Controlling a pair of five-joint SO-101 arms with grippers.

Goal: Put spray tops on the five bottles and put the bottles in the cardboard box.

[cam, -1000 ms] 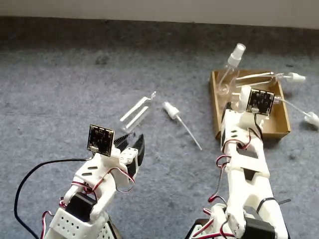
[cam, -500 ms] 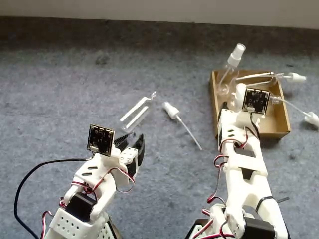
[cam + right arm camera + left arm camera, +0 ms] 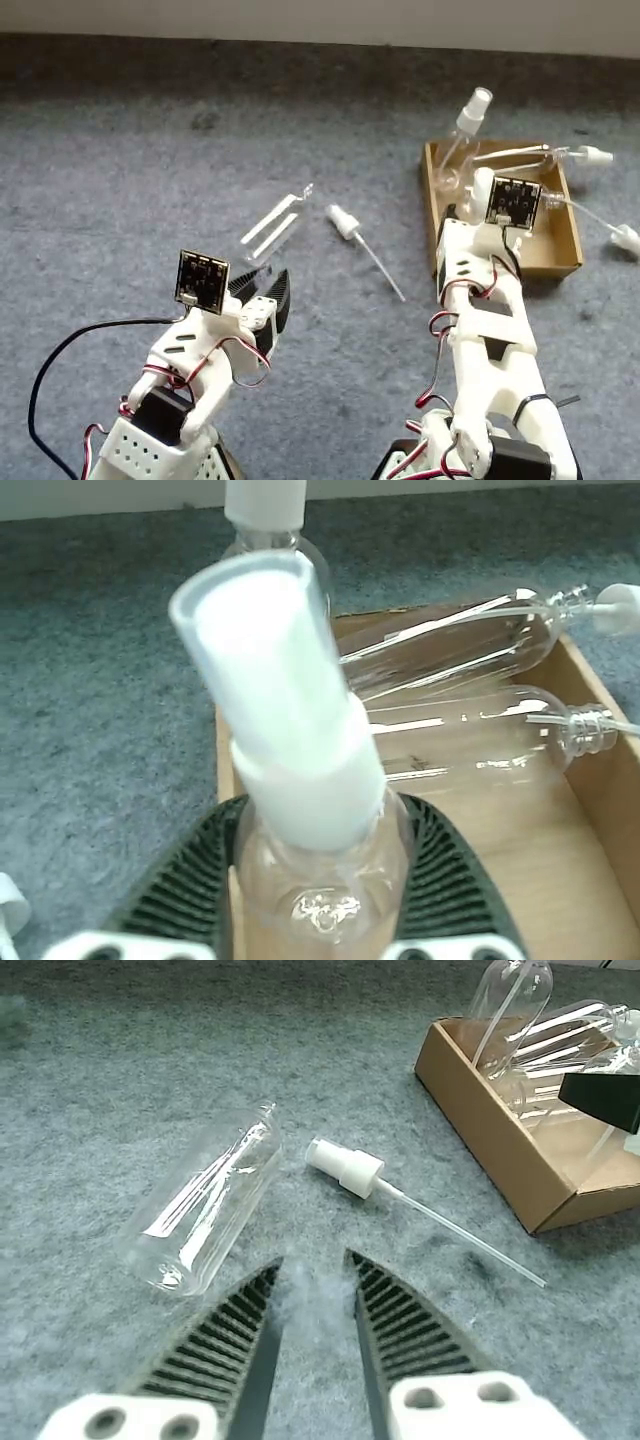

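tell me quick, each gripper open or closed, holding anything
Left gripper: open, holding nothing, near the uncapped bottle.
Right gripper: closed on a capped bottle over the cardboard box.

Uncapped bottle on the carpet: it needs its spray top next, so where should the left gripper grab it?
Probably mid-body on the uncapped bottle, left gripper from above, jaws across its width: it lies on its side, a cylinder, neck kept free.
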